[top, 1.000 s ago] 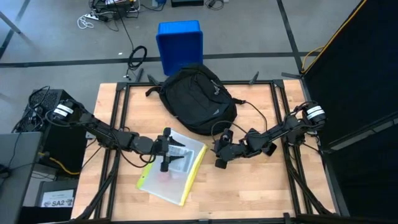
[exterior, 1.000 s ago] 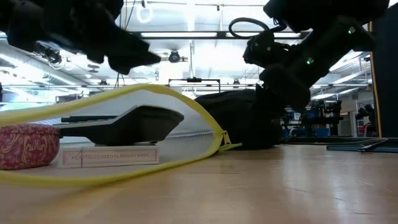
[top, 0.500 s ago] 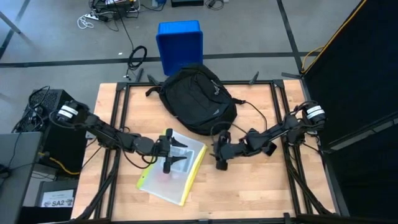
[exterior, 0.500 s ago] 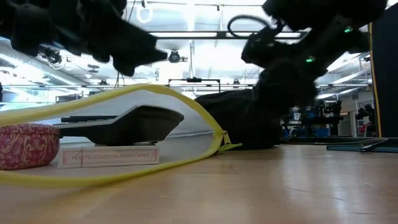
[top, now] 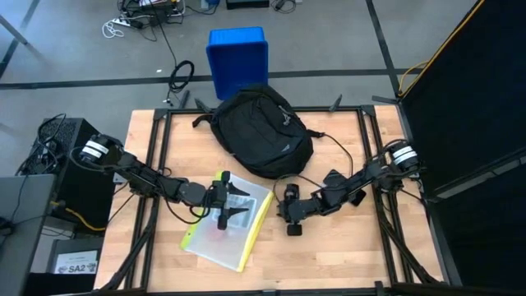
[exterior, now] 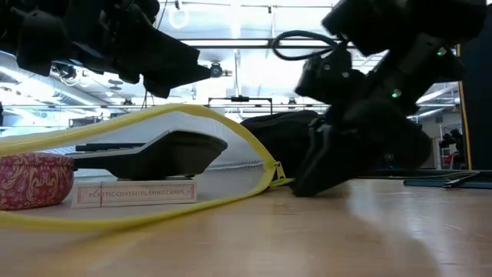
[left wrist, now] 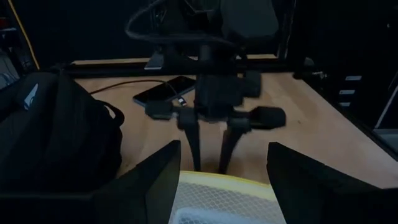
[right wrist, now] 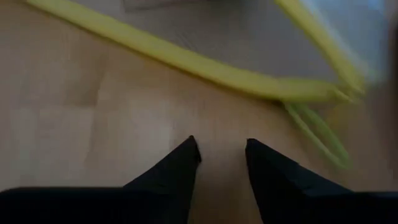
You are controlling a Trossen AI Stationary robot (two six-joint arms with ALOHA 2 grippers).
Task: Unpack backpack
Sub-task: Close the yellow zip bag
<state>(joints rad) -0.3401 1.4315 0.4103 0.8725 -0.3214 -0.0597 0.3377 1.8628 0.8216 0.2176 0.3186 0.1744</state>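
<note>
Fingers of right gripper narrowly parted, left gripper wide, rounded black backpack lying flat.

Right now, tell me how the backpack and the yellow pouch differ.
The backpack is black and bulging; the pouch is flat, yellow-edged and see-through mesh. The backpack lies at the table's far edge by the blue bin; the pouch lies nearer the front. The left pincer hovers over the pouch; nothing is over the backpack. Both rest on the wooden table.
</note>
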